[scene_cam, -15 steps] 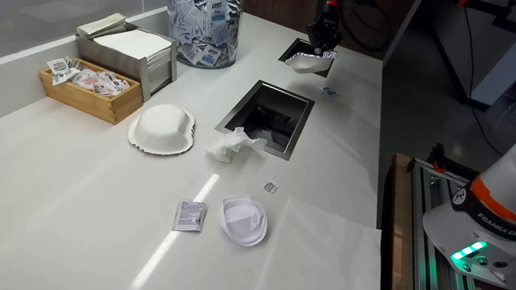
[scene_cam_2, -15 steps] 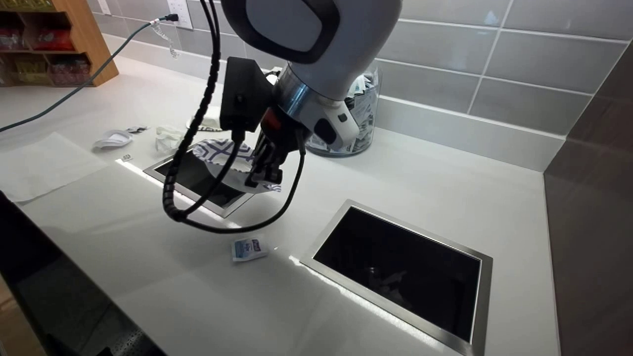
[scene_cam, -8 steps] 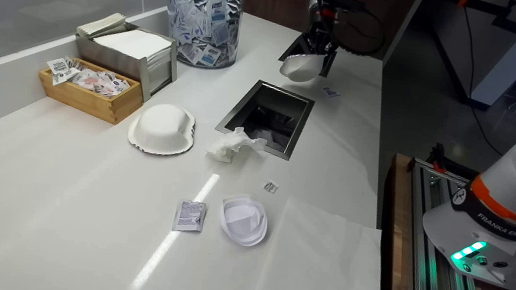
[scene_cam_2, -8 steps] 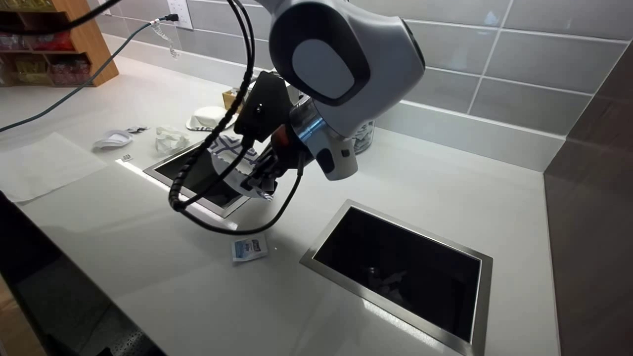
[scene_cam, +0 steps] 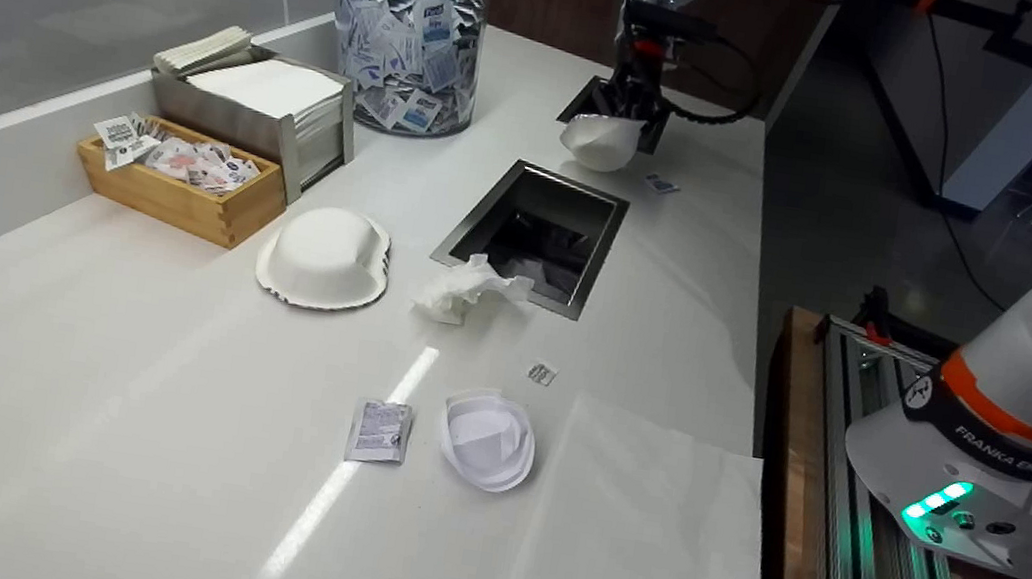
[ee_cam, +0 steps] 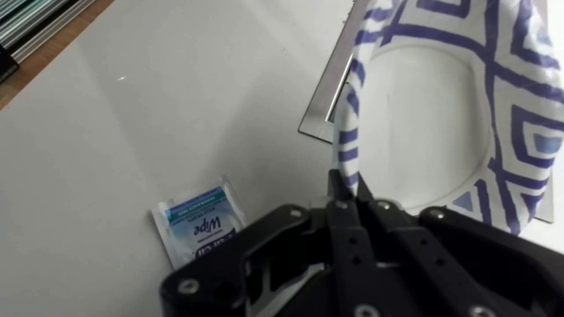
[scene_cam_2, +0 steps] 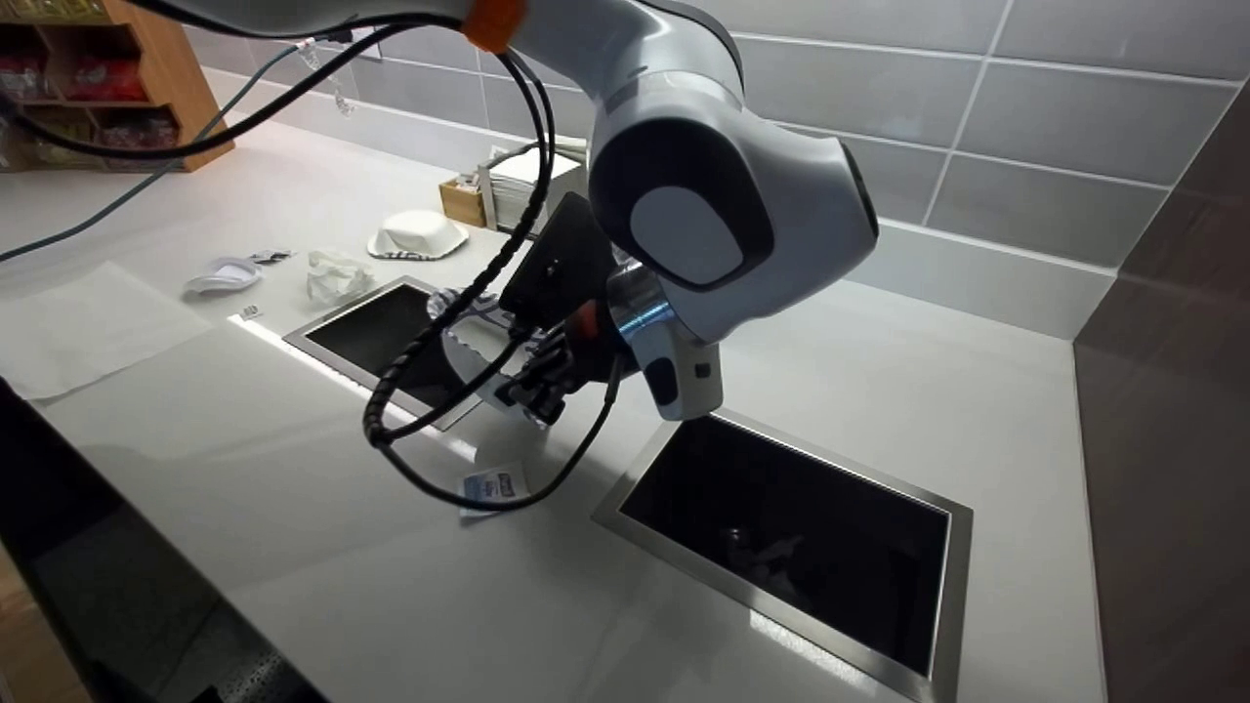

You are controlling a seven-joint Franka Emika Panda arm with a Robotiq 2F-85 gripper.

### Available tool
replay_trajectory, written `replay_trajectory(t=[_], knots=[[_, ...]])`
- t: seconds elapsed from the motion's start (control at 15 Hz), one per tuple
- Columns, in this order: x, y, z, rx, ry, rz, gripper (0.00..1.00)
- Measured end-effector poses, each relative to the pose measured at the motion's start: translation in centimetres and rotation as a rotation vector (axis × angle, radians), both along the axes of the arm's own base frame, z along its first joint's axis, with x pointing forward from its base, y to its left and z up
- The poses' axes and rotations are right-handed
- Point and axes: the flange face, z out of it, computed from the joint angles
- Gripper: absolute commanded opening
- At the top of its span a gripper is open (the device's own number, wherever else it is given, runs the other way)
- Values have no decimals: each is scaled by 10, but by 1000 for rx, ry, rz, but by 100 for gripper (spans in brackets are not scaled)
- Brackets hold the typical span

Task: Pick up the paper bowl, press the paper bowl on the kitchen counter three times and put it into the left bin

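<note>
The paper bowl is whitish-grey outside and has a purple pattern inside. It shows in both exterior views (scene_cam: 600, 147) (scene_cam_2: 457, 353) and fills the right of the wrist view (ee_cam: 423, 123). My gripper (ee_cam: 351, 187) is shut on its rim, one finger on each side of the wall. In an exterior view the gripper (scene_cam: 634, 112) holds the bowl tilted, low over the kitchen counter (scene_cam: 679, 282), between the two steel-rimmed openings (scene_cam: 605, 257) (scene_cam_2: 767, 600). I cannot tell whether the bowl touches the counter. Cables partly cover it in an exterior view.
A white upturned bowl (scene_cam: 325, 258), crumpled tissue (scene_cam: 467, 293), a white lid (scene_cam: 487, 439) and small packets lie on the counter. A wipe packet (ee_cam: 200, 224) lies close to the gripper. A glass jar (scene_cam: 409, 42), napkin holder (scene_cam: 238, 114) and wooden box (scene_cam: 186, 193) stand along the wall.
My gripper has moved lower with the bowl, which has tilted. In an exterior view the arm has shifted down and right, uncovering the white upturned bowl and napkin holder.
</note>
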Motion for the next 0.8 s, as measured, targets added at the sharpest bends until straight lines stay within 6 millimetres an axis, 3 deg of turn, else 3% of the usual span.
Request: replay_trajectory(t=[0.8], knots=[[10,-7,-27,73,14,-39,1]])
